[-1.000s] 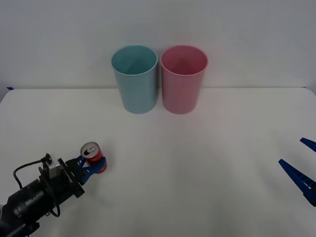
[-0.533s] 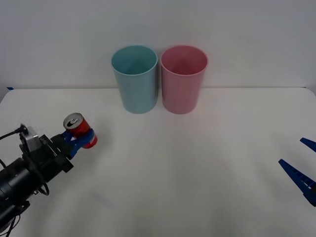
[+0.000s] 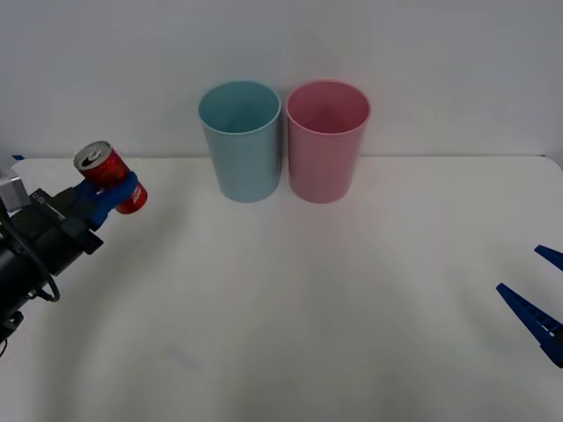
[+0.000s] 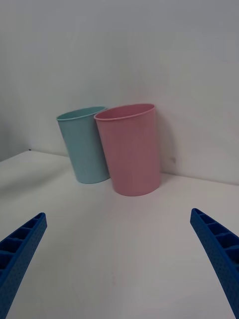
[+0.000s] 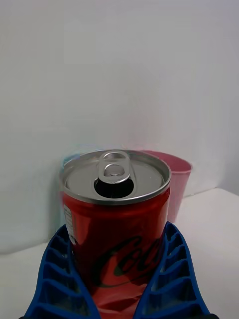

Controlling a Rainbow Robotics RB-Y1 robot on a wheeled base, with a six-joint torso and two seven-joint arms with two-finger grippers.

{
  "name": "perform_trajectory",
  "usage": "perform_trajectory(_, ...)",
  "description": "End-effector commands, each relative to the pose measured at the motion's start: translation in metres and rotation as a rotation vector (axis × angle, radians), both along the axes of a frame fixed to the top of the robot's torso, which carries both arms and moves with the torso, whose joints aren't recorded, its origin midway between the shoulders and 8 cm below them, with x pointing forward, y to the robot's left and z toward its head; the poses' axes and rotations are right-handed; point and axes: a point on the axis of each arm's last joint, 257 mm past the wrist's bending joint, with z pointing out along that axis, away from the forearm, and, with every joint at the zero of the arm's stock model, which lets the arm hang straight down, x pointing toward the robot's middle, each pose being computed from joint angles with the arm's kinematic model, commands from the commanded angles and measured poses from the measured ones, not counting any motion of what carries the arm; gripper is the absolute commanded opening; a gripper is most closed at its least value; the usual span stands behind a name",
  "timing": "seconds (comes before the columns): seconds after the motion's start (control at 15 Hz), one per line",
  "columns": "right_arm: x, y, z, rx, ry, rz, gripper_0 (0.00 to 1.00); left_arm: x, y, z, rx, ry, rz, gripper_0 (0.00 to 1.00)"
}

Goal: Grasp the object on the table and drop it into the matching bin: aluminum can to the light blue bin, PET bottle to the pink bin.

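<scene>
I have the aluminum can (image 3: 112, 179) clenched between the blue fingers of my left gripper (image 3: 107, 195), lifted clear of the table (image 3: 290, 299) and well to the left of the light blue bin (image 3: 240, 141); the can leans, its silver top tipped up and away from the bin, its long axis slanting; in the left wrist view the fingers (image 5: 57, 279) cradle both red sides with the pull tab facing up. The light blue bin is the nearer of the two to this arm, the pink bin (image 3: 327, 141) touching or just beside it on its far side; I judge the coming move as a carry rightward and up over the blue rim, through open air with nothing between. My right gripper (image 3: 538, 303) waits spread wide, well right of the pink bin, near the table's edge.
</scene>
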Motion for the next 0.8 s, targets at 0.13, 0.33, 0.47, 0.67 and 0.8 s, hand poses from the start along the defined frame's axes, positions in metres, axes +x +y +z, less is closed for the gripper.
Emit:
perform_trajectory(0.13, 0.0, 0.0, 0.0, 0.0, 0.0, 0.0, 1.0, 0.023, -0.005, 0.035, 0.014, 0.003, -0.009, 0.0)
perform_trajectory(0.33, 0.0, 0.0, 0.0, 0.0, 0.0, 0.0, 1.0, 0.045, -0.014, 0.065, 0.008, 0.008, -0.015, 0.0)
perform_trajectory(0.47, 0.0, 0.0, 0.0, 0.0, 0.0, 0.0, 1.0, 0.059, -0.021, 0.075, 0.007, 0.021, -0.016, 0.0)
perform_trajectory(0.67, 0.0, 0.0, 0.0, 0.0, 0.0, 0.0, 1.0, 0.096, -0.029, 0.085, 0.005, 0.035, -0.018, 0.0)
perform_trajectory(0.8, 0.0, 0.0, 0.0, 0.0, 0.0, 0.0, 1.0, 0.121, -0.037, 0.091, 0.016, 0.045, -0.019, 0.0)
